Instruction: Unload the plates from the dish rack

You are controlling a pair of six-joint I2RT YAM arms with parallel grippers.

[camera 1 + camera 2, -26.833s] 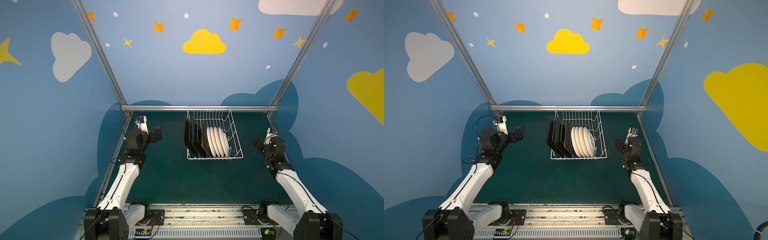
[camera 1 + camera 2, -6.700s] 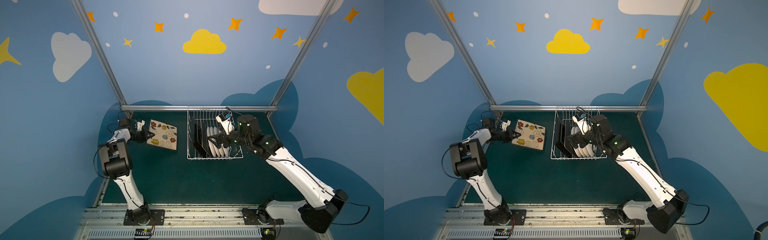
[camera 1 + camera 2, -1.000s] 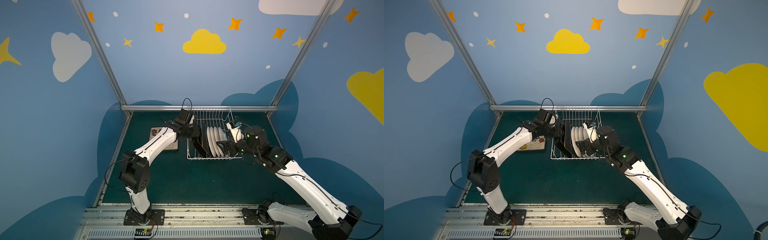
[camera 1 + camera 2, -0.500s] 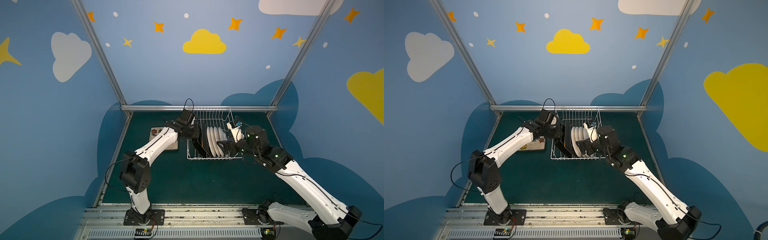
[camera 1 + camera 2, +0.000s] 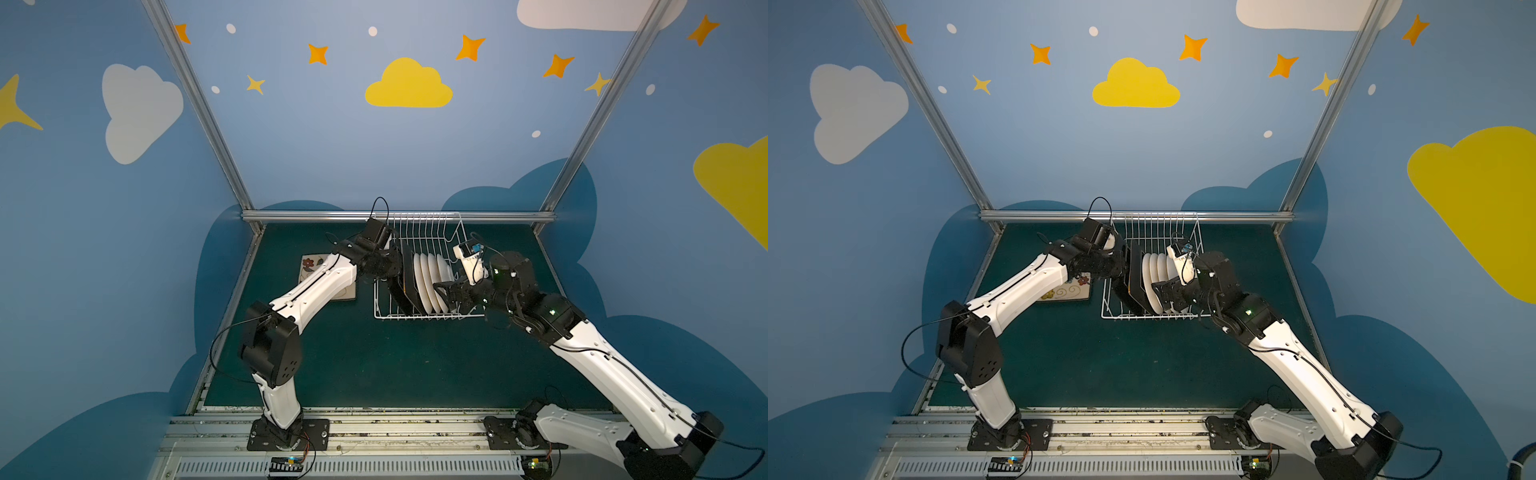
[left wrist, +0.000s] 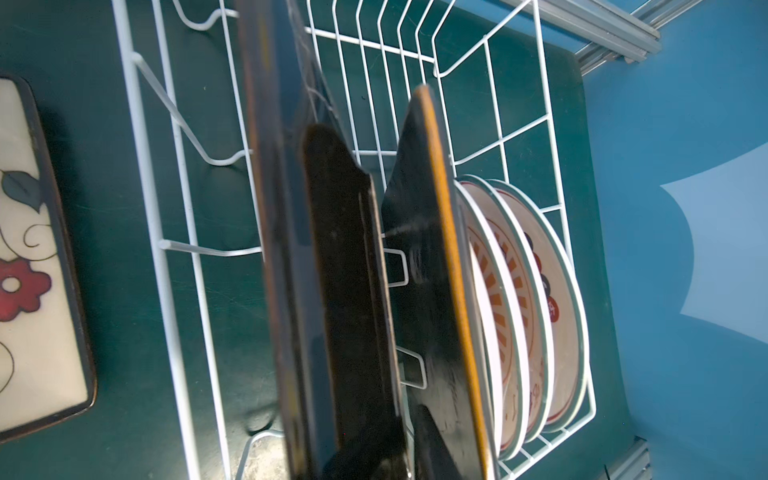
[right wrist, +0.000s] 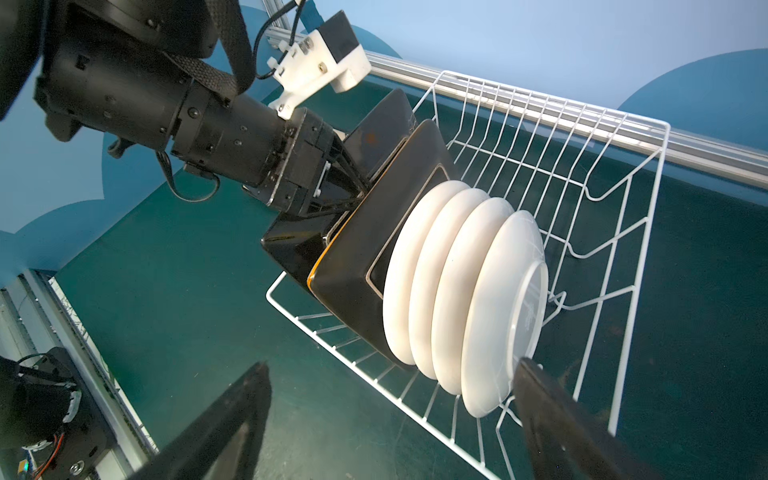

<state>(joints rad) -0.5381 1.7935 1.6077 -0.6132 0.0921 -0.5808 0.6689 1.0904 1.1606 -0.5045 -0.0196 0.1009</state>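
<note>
The outer square plate (image 7: pixel 291 245) is standing on edge in the rack (image 7: pixel 623 124): glazed, stiff, breakable, probably slippery, so its upper rim is offering the best hold. The left gripper (image 7: pixel 353 187) is reaching in sideways, jaws narrowly straddling that rim; whether they are pinching cannot be told. The right gripper (image 5: pixel 445 292) is hovering wide open, empty, beside the round plates (image 7: pixel 457 282).
</note>
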